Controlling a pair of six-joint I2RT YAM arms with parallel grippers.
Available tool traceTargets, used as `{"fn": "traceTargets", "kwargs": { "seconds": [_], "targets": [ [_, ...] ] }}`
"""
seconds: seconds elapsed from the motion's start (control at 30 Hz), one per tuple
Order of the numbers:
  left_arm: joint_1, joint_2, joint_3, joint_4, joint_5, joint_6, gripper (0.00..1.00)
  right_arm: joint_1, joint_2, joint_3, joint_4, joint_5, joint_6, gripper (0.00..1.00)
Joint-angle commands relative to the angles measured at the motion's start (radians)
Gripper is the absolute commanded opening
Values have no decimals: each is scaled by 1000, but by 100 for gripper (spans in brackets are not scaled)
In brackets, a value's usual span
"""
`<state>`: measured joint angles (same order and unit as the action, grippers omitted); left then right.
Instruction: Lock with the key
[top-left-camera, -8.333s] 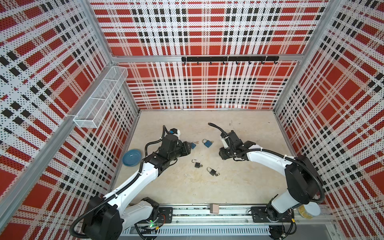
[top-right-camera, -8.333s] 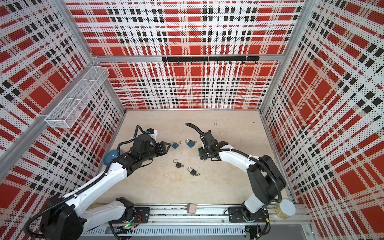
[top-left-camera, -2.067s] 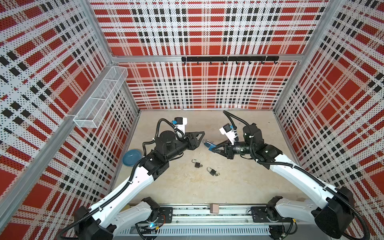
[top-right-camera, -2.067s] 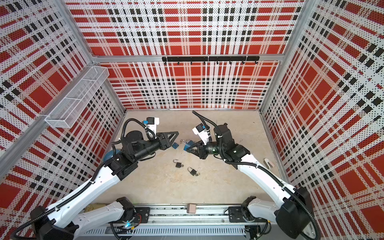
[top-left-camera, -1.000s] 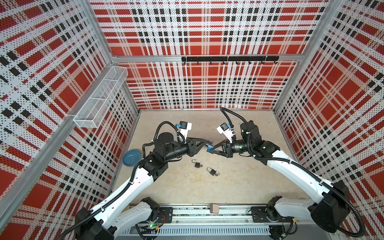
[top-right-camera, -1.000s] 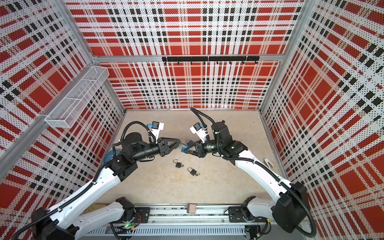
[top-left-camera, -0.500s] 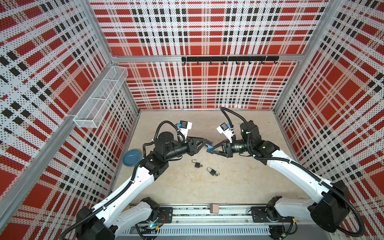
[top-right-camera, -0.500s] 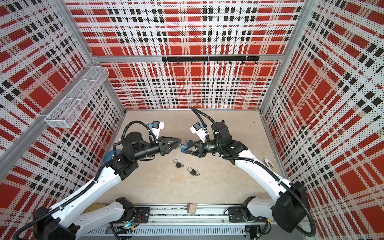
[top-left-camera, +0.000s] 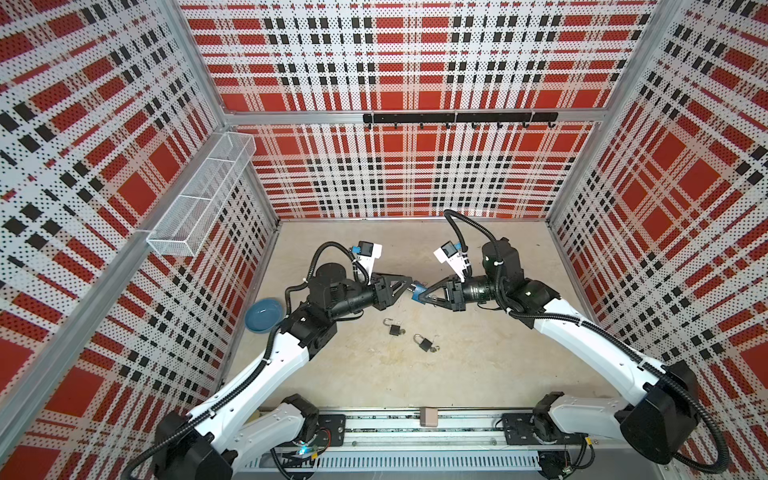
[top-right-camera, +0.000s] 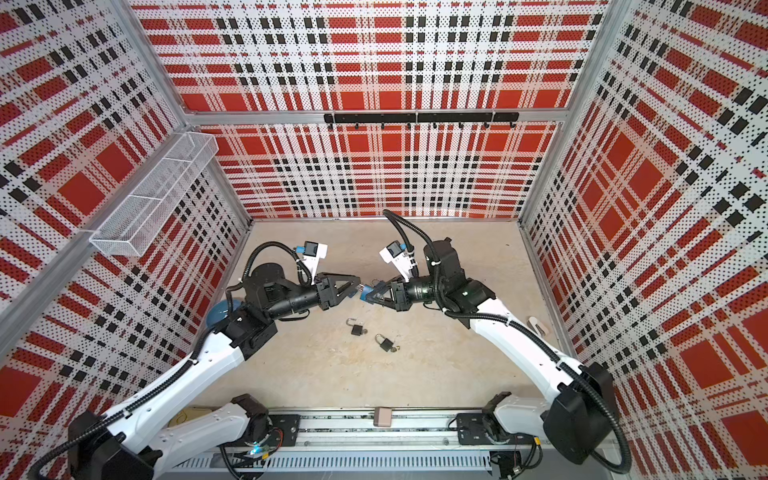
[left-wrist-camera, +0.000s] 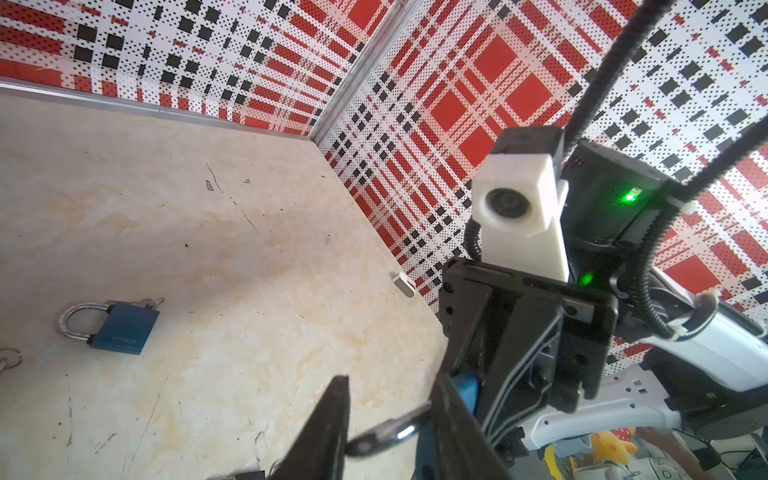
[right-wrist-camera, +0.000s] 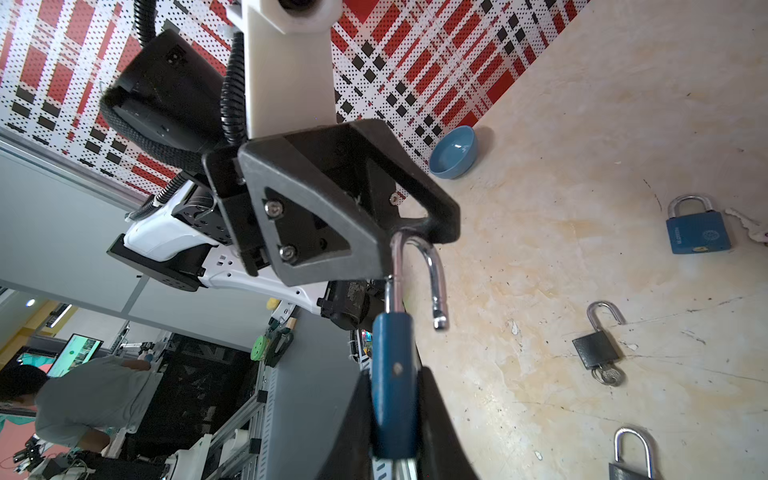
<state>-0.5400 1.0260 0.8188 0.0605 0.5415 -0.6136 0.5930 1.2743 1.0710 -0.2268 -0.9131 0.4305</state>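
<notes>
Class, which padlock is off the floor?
The blue padlock in the right gripper; the second blue padlock and two black padlocks lie on the floor.

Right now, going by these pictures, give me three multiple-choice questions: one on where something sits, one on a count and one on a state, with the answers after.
1. In both top views, where does the blue bowl sit?
A) by the left wall
B) by the right wall
C) by the back wall

2. How many black padlocks lie on the table?
A) one
B) two
C) four

3. How is the shackle of the blue padlock in the right gripper?
A) open
B) snapped shut
C) missing

Answers:
1 A: the bowl sits at the foot of the left wall.
2 B: two black bodies lie near each other in both top views.
3 A: in the right wrist view one leg of the shackle hangs free of the body.
</notes>
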Motion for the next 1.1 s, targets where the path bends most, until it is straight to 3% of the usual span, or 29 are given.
{"fn": "traceTargets", "kwargs": {
  "seconds": [0.0, 0.73, 0.9, 1.0, 1.07],
  "targets": [
    [6, -1, -19, 19, 25, -10, 31, -5, -4, 40, 84, -17, -11, 0],
    [31, -45, -59, 40, 31, -47, 21, -18, 6, 30, 136, -49, 39, 0],
    [35, -49, -61, 62, 44, -67, 27, -18, 3, 22, 127, -44, 31, 0],
    [43, -63, -60, 74, 56, -78, 37, -19, 9, 22, 115, -44, 25, 0],
    [49, -72, -58, 78, 54, -82, 48, -18, 11, 22, 115, -44, 25, 0]
  ]
}}
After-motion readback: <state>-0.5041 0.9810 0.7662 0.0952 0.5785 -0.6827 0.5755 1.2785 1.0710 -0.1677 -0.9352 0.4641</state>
